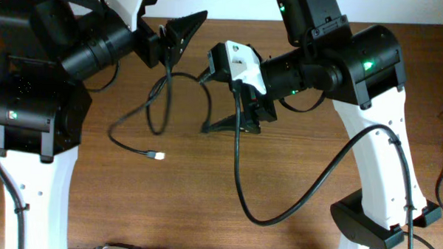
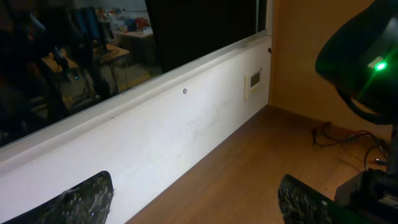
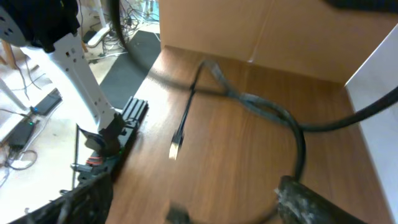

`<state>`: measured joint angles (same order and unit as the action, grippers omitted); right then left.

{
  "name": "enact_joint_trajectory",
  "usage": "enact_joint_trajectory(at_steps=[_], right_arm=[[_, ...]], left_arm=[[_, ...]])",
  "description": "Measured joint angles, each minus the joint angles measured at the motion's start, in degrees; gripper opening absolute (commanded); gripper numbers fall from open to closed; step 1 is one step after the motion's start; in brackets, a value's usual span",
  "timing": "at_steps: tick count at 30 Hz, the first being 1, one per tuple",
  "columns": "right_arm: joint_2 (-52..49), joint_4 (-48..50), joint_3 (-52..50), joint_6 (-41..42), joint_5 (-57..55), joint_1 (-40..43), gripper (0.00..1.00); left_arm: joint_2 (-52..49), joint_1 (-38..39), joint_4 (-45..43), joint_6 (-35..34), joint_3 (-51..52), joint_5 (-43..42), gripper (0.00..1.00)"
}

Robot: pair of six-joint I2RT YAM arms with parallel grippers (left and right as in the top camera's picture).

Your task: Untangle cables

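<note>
The thin black cables (image 1: 186,74) hang in loose loops from my left arm over the table's middle left. One strand ends in a light tip (image 1: 156,155). My left gripper (image 1: 182,36) is open above the upper end of the loops. In the left wrist view (image 2: 196,202) nothing is between its fingers. My right gripper (image 1: 232,126) is open, just right of the loops and high over the table. In the right wrist view the gripper (image 3: 193,208) is empty. The cables (image 3: 249,99) and the light tip (image 3: 175,149) hang ahead of it, and a blurred dark plug end (image 3: 177,214) lies between the fingers.
A thick black arm cable (image 1: 238,177) hangs from the right arm and sweeps in a wide curve across the table's middle. The arm bases stand at the left (image 1: 30,118) and right (image 1: 373,218). A white wall (image 2: 155,137) borders the table's far edge.
</note>
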<state>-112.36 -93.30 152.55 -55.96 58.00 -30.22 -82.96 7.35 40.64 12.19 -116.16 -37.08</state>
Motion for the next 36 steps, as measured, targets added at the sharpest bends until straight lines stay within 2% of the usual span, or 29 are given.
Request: enact_joint_trajectory(at_steps=[4, 8, 13, 16, 19, 23, 27, 31, 32, 34, 36], right_arm=[[0.02, 2.78, 0.00, -0.66, 1.09, 0.00, 0.87], [0.00, 5.49, 0.00, -1.07, 6.78, -0.57, 0.86], [0.00, 4.85, 0.00, -1.05, 13.18, -4.50, 0.86], [0.00, 4.83, 0.00, -1.03, 14.25, -6.45, 0.88], [0.00, 4.66, 0.00, -1.05, 14.47, -7.32, 0.93], [0.00, 4.22, 0.00, -1.03, 10.97, -7.32, 0.99], [0.02, 4.85, 0.00, -0.42, 3.76, -7.02, 0.99], [0.02, 12.13, -0.04, 11.63, -10.36, -2.60, 0.99], [0.02, 14.43, -0.04, 16.28, -13.79, -1.03, 0.99], [0.02, 18.14, -0.09, 25.11, -20.37, 0.85, 0.99], [0.02, 19.06, -0.11, 30.03, -24.15, 0.70, 0.99]], left_arm=[[-0.31, 0.35, -0.04, 0.00, 0.00, 0.02, 0.85], [-0.39, 1.29, -1.68, -0.02, 0.00, 1.92, 0.85], [-5.38, 1.95, -7.17, -0.04, -0.07, 18.36, 0.86], [-11.21, 1.18, -7.63, -0.72, -0.07, 24.72, 0.86], [-16.96, 0.09, -7.65, -1.53, -0.07, 28.30, 0.86], [-18.73, -0.04, -7.56, -2.62, -0.04, 29.20, 0.85], [-17.70, -0.04, -4.46, -3.04, -0.07, 29.24, 0.84], [-13.09, -0.04, 1.49, -3.10, -0.04, 29.57, 0.84], [-11.37, -0.04, 2.10, -3.10, -0.04, 29.59, 0.78], [-7.45, 0.09, 2.25, -3.28, -0.04, 29.59, 0.76], [-5.38, 0.48, 2.43, -3.45, -0.07, 29.66, 0.76]])
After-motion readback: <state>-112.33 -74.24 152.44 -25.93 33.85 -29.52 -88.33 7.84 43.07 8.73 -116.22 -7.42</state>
